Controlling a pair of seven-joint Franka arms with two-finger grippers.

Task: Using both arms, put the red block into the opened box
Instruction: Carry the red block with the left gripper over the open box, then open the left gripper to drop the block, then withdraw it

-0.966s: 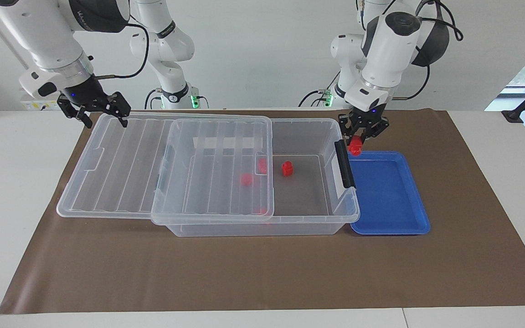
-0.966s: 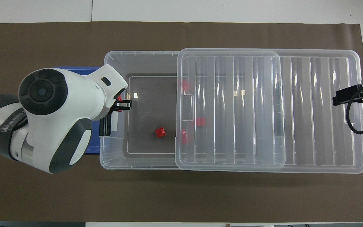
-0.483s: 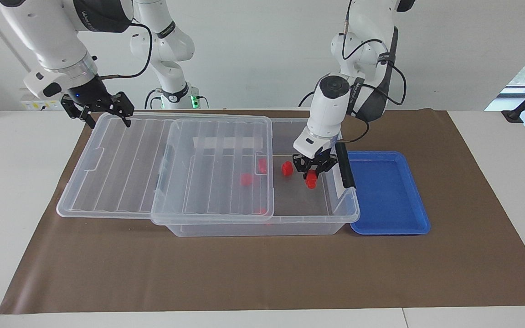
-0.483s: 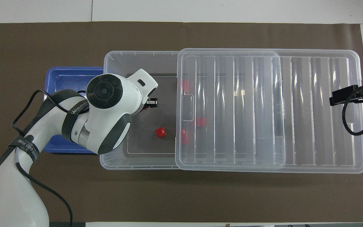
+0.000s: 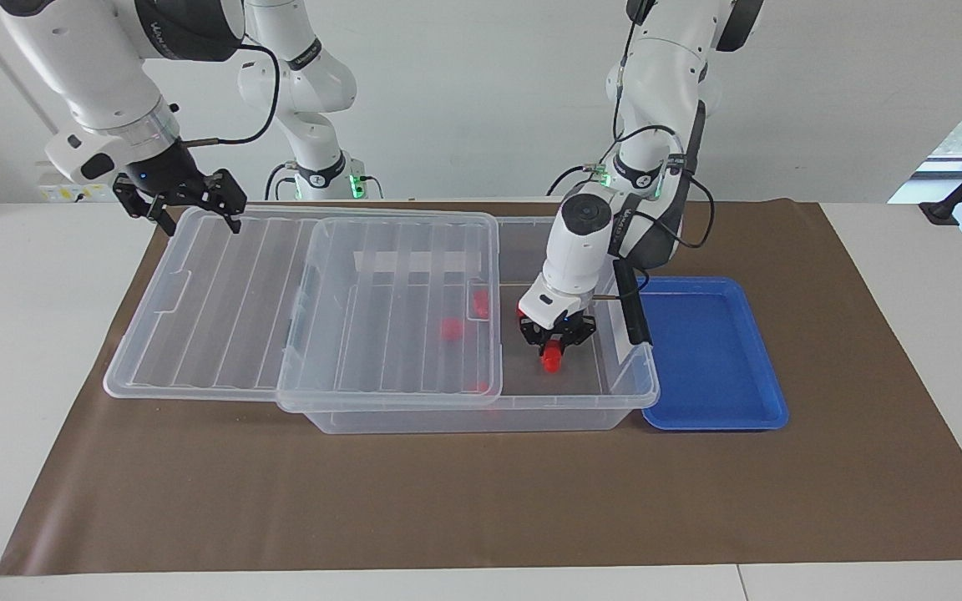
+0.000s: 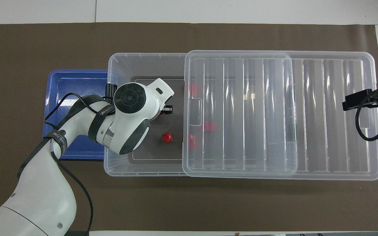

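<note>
The clear box (image 5: 481, 411) lies across the mat. Its ribbed lid (image 5: 222, 300) is slid toward the right arm's end, leaving the end by the left arm uncovered. My left gripper (image 5: 554, 344) reaches down into that uncovered part, shut on a red block (image 5: 552, 360) held just above the floor. In the overhead view the left wrist covers most of this block. Another red block (image 6: 167, 137) lies loose on the box floor, and more red blocks (image 6: 209, 126) show through the lid. My right gripper (image 5: 189, 209) stands open at the lid's outer end.
A shallow blue tray (image 5: 715, 351) sits against the box at the left arm's end. A black latch (image 5: 631, 302) stands on that end of the box. The white lower parts of my own two arms (image 5: 314, 159) stand at the table's edge. Brown mat (image 5: 481, 501) surrounds everything.
My left gripper has carried the red block from the box's end by the tray over the rim and down into the uncovered part. The right gripper has stayed at the lid's end.
</note>
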